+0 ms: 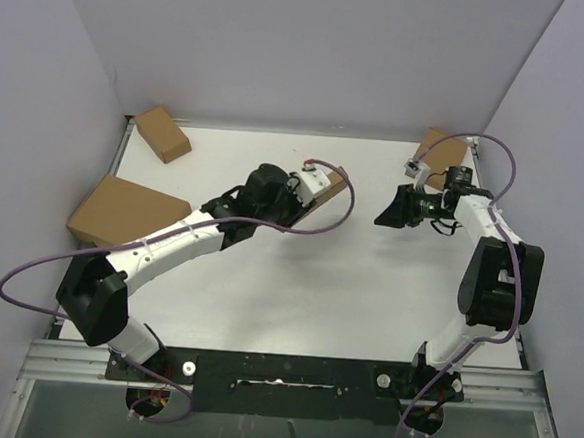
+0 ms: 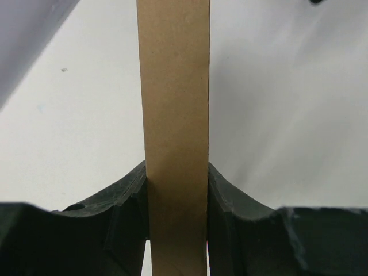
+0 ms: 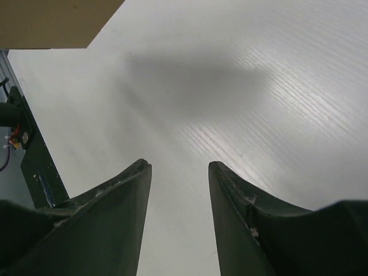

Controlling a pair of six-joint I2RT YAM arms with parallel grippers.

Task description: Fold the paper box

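My left gripper [image 1: 317,197] is over the middle of the table and is shut on a paper box [image 1: 338,173], of which only brown edges show past the wrist. In the left wrist view the gripper [image 2: 177,172] clamps a narrow brown cardboard face [image 2: 175,86] that stands upright between the two black fingers [image 2: 129,195]. My right gripper [image 1: 385,213] is open and empty, a short way to the right of the held box and pointing toward it. In the right wrist view the gripper [image 3: 179,167] has only bare white table between its fingers.
A small brown box [image 1: 163,133] lies at the back left and a larger flat one [image 1: 127,211] at the left edge. Another brown box [image 1: 439,152] sits at the back right behind the right arm. A brown cardboard corner [image 3: 52,23] shows in the right wrist view. Grey walls enclose the table.
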